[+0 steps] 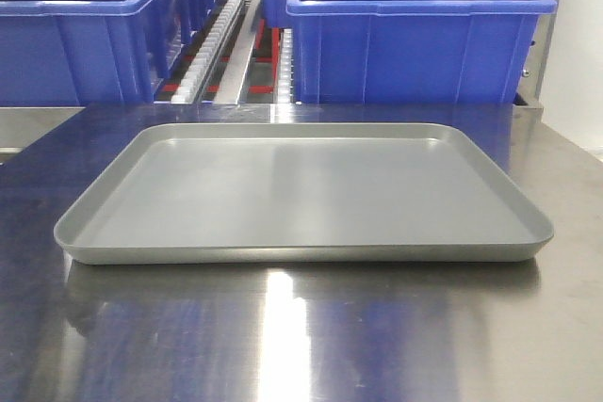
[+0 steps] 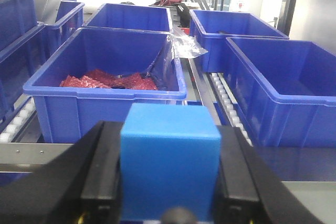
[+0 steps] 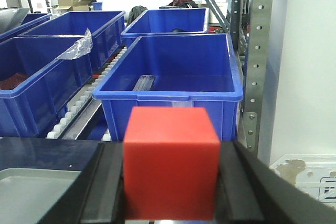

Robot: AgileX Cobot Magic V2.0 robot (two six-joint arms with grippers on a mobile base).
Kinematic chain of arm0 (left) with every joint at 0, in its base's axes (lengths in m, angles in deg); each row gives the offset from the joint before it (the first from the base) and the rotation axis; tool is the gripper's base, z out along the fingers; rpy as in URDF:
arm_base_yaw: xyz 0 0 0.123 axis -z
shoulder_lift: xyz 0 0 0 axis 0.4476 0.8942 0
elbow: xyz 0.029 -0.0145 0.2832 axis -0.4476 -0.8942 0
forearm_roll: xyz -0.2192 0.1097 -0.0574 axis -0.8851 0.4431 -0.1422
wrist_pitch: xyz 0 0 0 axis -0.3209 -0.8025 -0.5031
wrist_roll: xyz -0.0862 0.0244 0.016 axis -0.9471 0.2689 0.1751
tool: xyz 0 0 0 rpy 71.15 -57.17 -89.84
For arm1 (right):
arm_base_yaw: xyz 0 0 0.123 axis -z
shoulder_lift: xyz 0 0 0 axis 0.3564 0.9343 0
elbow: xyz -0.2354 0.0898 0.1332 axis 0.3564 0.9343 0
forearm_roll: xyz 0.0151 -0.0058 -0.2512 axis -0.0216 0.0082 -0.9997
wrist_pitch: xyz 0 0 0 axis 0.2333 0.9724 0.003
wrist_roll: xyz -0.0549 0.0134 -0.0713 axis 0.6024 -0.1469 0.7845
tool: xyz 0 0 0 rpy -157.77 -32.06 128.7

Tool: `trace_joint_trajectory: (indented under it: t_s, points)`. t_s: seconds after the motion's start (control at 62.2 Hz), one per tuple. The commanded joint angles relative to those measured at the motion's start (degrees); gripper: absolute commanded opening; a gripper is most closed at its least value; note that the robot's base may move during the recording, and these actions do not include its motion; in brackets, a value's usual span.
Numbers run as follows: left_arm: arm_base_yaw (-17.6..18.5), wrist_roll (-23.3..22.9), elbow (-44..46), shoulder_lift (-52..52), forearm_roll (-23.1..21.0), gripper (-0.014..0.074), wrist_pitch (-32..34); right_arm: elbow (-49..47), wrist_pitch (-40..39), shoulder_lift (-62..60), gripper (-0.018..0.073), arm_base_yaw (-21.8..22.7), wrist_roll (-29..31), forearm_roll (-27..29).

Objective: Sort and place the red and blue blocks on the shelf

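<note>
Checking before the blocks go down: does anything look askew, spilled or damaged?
Only a crumpled clear plastic film draped loosely over the rim of the blue bin holding red material. The blue block and red block are gripped squarely; the grey tray lies flat, undamaged.

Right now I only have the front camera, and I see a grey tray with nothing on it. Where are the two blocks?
Observer: The blue block is clamped in the left tool, as the left wrist view shows.
Operator: And the red one?
Observer: The red block is clamped in the right tool.
Operator: Does either wrist camera see the tray?
Observer: Yes. A corner of the grey tray shows at the lower left of the right wrist view, below and to the left of the red block.
</note>
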Motion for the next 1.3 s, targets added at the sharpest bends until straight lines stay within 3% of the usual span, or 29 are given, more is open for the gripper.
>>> trace_joint_trajectory:
  t_s: [0.0, 1.287]
  points:
    - [0.0, -0.2, 1.6, 0.2, 0.0, 0.0134, 4.7, -1.4, -5.2, 0.4, 0.0048, 0.2, 0.6, 0.1]
    - [0.0, -0.2, 1.6, 0.3, 0.0, 0.0134, 4.7, -1.4, -5.2, 0.4, 0.0048, 0.2, 0.6, 0.1]
